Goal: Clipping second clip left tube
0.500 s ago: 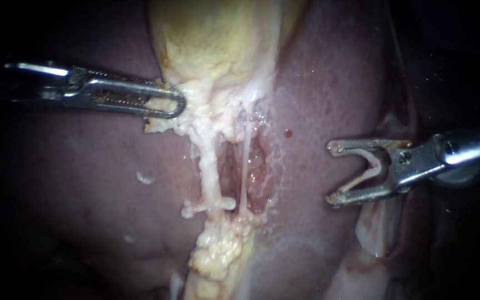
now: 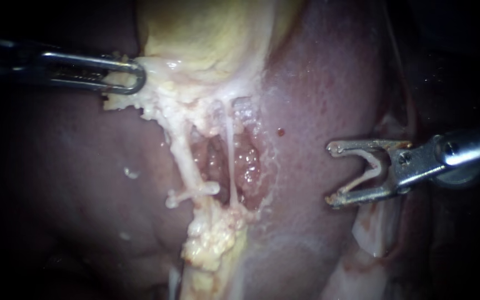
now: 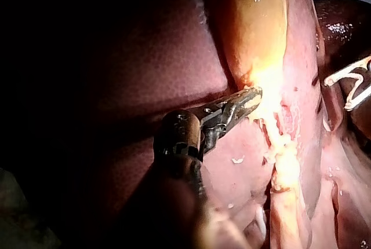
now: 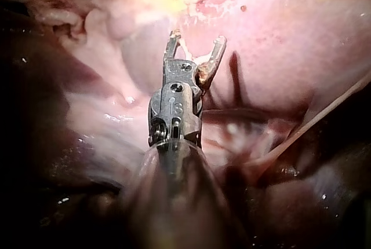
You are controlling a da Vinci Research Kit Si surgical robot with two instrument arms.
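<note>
Leftward has swung my left instrument [image 2: 137,75], jaws clamped on the gallbladder [image 2: 206,33], slanting the left tube [image 2: 184,158]. That tube lies well ahead of my right instrument [image 2: 333,173] (jaws wide, cradling a clip [image 2: 362,180]), crosswise, with the right tube [image 2: 230,161] between.

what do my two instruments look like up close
Both are bare silvery metal. The left pincer is long and narrow, slotted along its length, with a rounded loop-like end; behind it sits a dark cylindrical joint. The right pincer is a short fork with hooked, brown-stained ends, a round pivot pin and a blocky steel wrist.
</note>
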